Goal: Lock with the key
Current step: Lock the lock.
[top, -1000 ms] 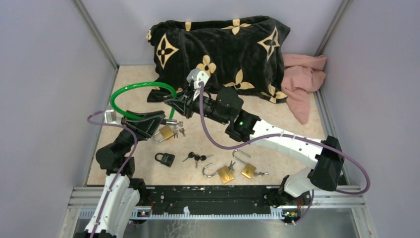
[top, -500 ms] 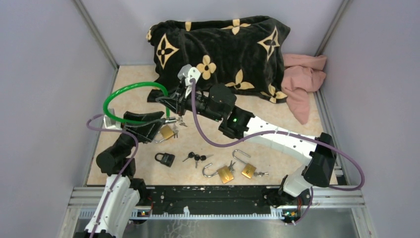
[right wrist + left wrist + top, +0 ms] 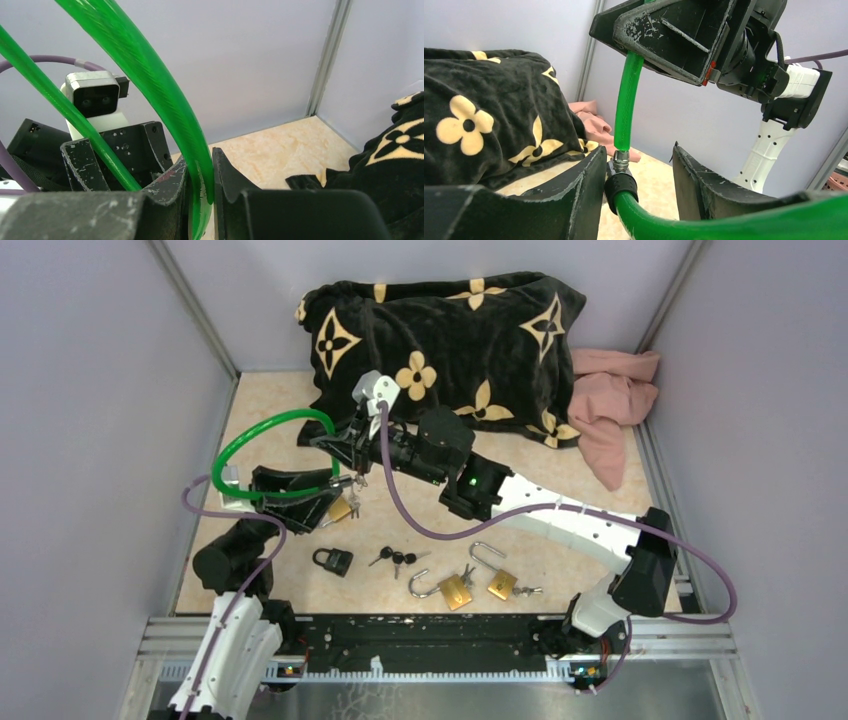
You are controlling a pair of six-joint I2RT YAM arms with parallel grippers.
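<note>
A: Where's the green cable lock [image 3: 626, 100]?
B: Held up over the far-left part of the table [image 3: 268, 390], looped btwn both arms. R gripper [image 3: 201, 165] is clamped tight on the cable, pinching it from both sides.
A: L gripper [image 3: 639, 155]?
B: Jaws spread. The cable's black collar [image 3: 620, 187] sits btwn them, touching one finger [image 3: 584, 195], w/ a gap to the other.
A: Key in it?
B: Can't tell, too small.
A: Stuff around?
B: Brass padlock [image 3: 340, 510] right under the L gripper, partly hidden by it. Black padlock [image 3: 332, 560] and black-headed keys [image 3: 397, 558] nearer the bases, then two open brass padlocks [image 3: 455, 590] [image 3: 501, 584]. Patterned black blanket [image 3: 470, 325] at the back, pink cloth [image 3: 610, 405] touching its right end.
A: Anything blocking?
B: R arm lies across mid-table, w/ its purple cable [image 3: 430, 530] drooping over. The green cable fills much of the R wrist view.
</note>
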